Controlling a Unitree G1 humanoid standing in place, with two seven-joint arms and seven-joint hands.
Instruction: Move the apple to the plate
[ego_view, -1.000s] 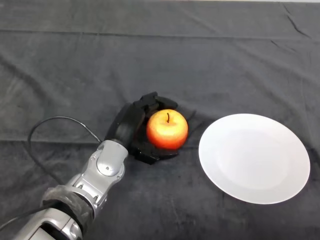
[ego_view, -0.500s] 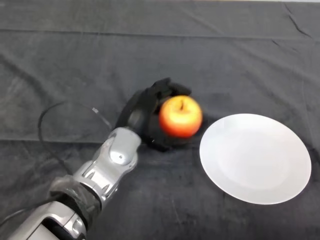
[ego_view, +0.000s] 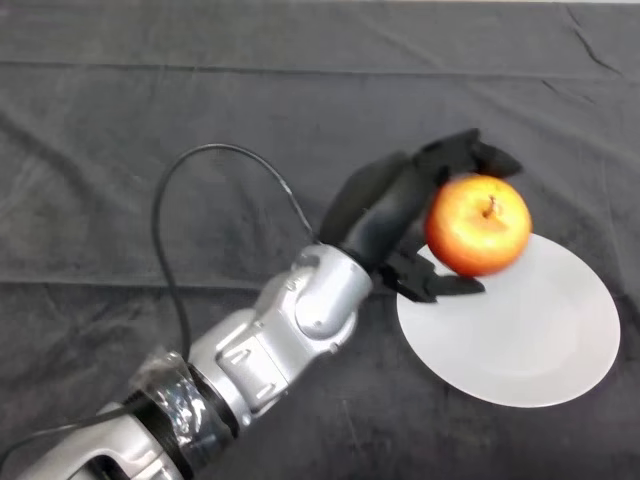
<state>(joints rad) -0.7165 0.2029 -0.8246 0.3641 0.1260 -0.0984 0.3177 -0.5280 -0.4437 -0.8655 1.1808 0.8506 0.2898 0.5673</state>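
A red and yellow apple (ego_view: 479, 224) with its stem up is held in my black left hand (ego_view: 395, 212). The fingers curl around its far side and the thumb hooks under its near side. The apple hangs in the air over the far left rim of the round white plate (ego_view: 520, 335), which lies on the dark cloth at the right. My silver-grey arm (ego_view: 285, 335) reaches in from the lower left.
The table is covered with a dark cloth (ego_view: 200, 130) with a few creases running across it.
My hand has lifted the apple off the cloth and carried it up and to the right, from left of the plate to over the plate's far left rim.
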